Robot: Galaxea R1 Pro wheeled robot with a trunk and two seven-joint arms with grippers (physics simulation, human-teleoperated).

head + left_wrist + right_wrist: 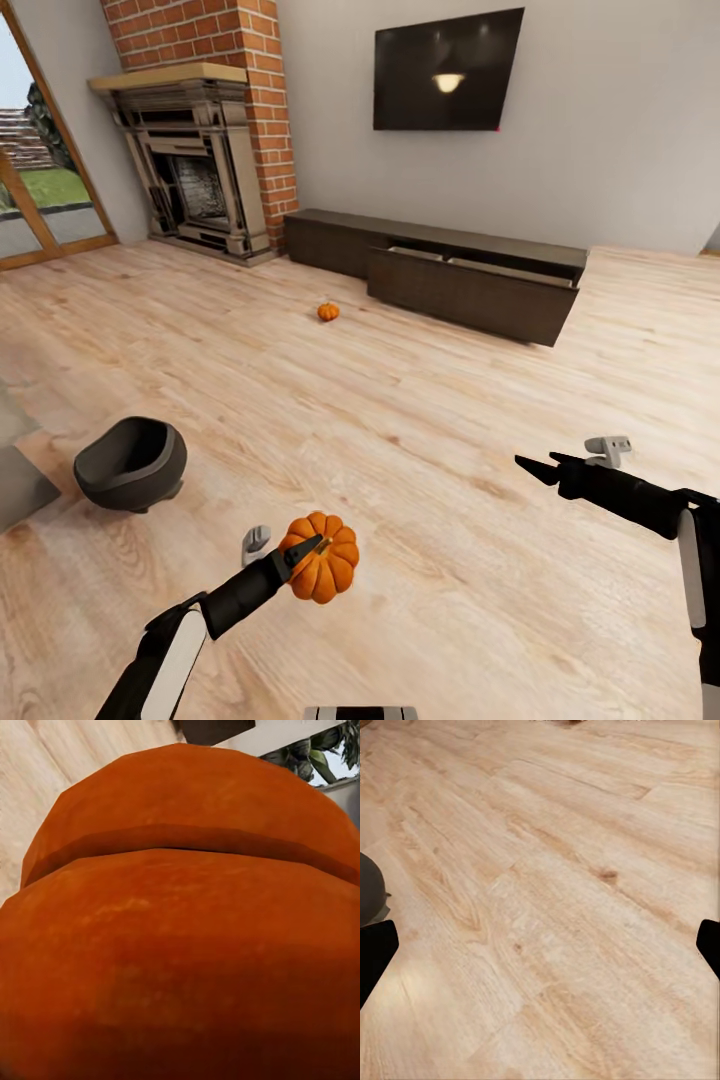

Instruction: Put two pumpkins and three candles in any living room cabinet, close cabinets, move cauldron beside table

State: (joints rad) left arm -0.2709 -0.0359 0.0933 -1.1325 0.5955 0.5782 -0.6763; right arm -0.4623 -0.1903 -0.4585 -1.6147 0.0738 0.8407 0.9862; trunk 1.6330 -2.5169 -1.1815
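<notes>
1. While carried clear of the floor (420, 420), held: one pumpkin (322, 557), clenched in the left claw (312, 549), low and near in the head view; orange skin pressed right up to the left wrist camera.
2. Right claw (535, 468): extended over bare boards, nothing held; fingertips apart at both edges of the right wrist view, so judged released.
3. Second pumpkin (328, 312): resting on the floor, well apart from the robot, just in front of the cabinet (440, 262).
4. Cabinet: against the far wall under the television (447, 68), one front pulled out and open on top.
5. Cauldron (131, 464): on the floor to the robot's left, mouth tilted toward the robot.
6. Step in hand, judged: carrying the first pumpkin to the cabinet.
7. Next move calls for: driving forward to the open front, lifting the pumpkin over its edge, letting go inside.
</notes>
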